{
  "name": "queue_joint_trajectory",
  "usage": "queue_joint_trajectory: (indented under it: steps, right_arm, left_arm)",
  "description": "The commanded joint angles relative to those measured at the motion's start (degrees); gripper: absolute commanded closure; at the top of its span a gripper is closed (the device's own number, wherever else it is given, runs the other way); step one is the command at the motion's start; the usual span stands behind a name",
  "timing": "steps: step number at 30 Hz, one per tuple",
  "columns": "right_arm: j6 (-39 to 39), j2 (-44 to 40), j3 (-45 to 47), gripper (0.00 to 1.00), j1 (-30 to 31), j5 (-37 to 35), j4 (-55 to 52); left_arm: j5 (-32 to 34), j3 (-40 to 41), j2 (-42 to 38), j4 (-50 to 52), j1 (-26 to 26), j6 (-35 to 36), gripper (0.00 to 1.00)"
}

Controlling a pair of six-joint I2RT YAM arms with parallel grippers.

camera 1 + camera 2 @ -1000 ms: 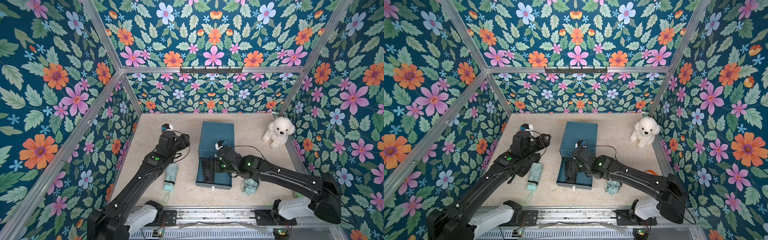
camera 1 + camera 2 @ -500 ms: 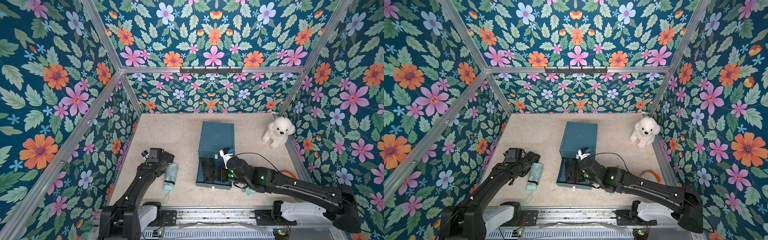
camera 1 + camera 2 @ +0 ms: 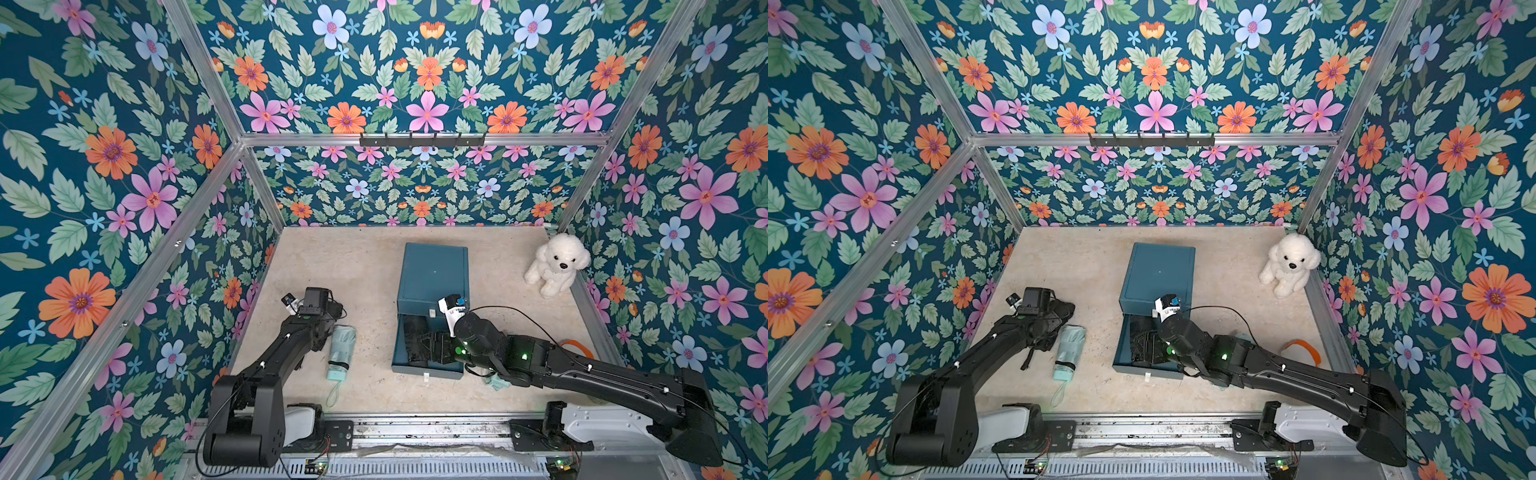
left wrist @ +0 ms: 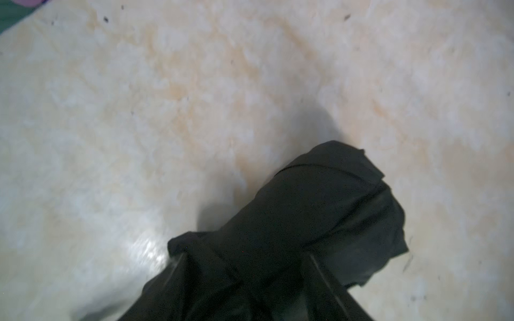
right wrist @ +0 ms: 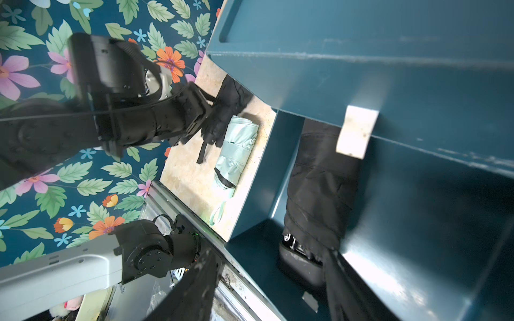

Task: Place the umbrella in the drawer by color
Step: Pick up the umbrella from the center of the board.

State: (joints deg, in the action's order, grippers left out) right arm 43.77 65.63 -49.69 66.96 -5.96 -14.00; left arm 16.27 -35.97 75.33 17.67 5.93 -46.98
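A mint green folded umbrella [image 3: 343,345] lies on the floor left of the teal cabinet [image 3: 434,270]. Just beyond its left side lies a black umbrella [image 4: 319,208], and my left gripper [image 4: 246,255] is down on it, its fingers still closing around the black fabric. The cabinet's bottom drawer [image 3: 428,370] is pulled out toward the front. A second black umbrella [image 5: 319,189] lies inside it. My right gripper [image 5: 271,254] hangs open over the drawer's front part, one finger beside that umbrella's handle end, holding nothing.
A white plush dog [image 3: 557,264] sits in the back right corner. An orange ring [image 3: 1304,349] lies by the right wall. Something mint-coloured [image 3: 496,380] peeks out under my right arm. Flowered walls close three sides; a metal rail [image 3: 415,428] runs along the front.
My left arm came down from beside the cabinet to the floor at the left, and its fingers closed in on the black umbrella. My right arm shifted a little over the drawer.
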Motion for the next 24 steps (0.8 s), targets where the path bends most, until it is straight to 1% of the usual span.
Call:
queue_joint_trajectory:
  steps: [1,2,3,4,5,7,8,12,16,17,18,19,20,21,24]
  right_arm:
    - [0.75,-0.76,0.65,0.35,0.23,0.61,3.26]
    - [0.92,-0.87,0.87,0.35,0.44,0.75,3.8]
    - [1.0,-0.88,0.98,0.35,0.62,0.9,4.25]
    - [1.16,-0.85,1.08,0.35,0.8,1.15,4.68]
    - [1.27,-0.74,1.09,0.35,0.98,1.19,5.11]
    - [1.38,-0.34,0.95,0.35,1.31,1.3,5.91]
    - [1.39,0.01,0.68,0.35,1.54,1.3,6.0]
    - [1.0,1.04,-0.74,0.35,2.45,0.63,6.1]
    - [0.79,1.75,-2.01,0.35,3.25,0.17,6.28]
    - [0.67,2.0,-2.18,0.35,3.31,0.05,6.13]
    - [0.66,2.05,-2.21,0.35,3.35,-0.1,6.1]
    - [0.66,2.2,-2.24,0.35,3.35,-0.23,6.13]
    - [0.65,2.28,-2.08,0.35,3.35,-0.36,6.21]
    - [0.64,2.4,-2.08,0.35,3.31,-0.47,6.22]
    - [0.85,2.36,-1.86,0.35,3.35,-0.81,6.12]
  left_arm:
    - [-1.3,0.45,3.39,3.11,-0.05,-2.61,0.52]
    - [-0.38,0.18,3.75,3.44,-0.05,-3.06,0.59]
    - [0.26,0.11,3.62,3.55,-0.05,-3.28,0.65]
    - [1.03,-0.03,3.52,3.64,-0.05,-3.26,0.74]
    - [1.8,-0.3,3.44,3.96,-0.05,-3.25,0.81]
    - [2.14,-0.85,3.45,4.17,-0.05,-2.88,0.9]
    - [2.23,-1.08,3.54,4.1,-0.05,-2.69,1.0]
    - [1.47,-1.91,2.53,3.99,-0.05,-2.51,1.0]
    - [-0.81,-3.86,-1.51,4.25,0.04,-0.26,1.0]
    - [-0.29,-4.88,-1.91,5.24,0.04,0.35,0.84]
    - [0.43,-5.49,-1.94,5.88,0.02,0.67,0.64]
    - [0.82,-5.98,-1.62,6.34,0.04,1.11,0.45]
    - [0.66,-6.32,-0.93,6.52,0.05,1.87,0.37]
    - [0.19,-6.65,-0.21,6.97,0.0,1.93,0.31]
    - [-3.95,-5.6,1.04,5.43,0.34,2.72,0.28]
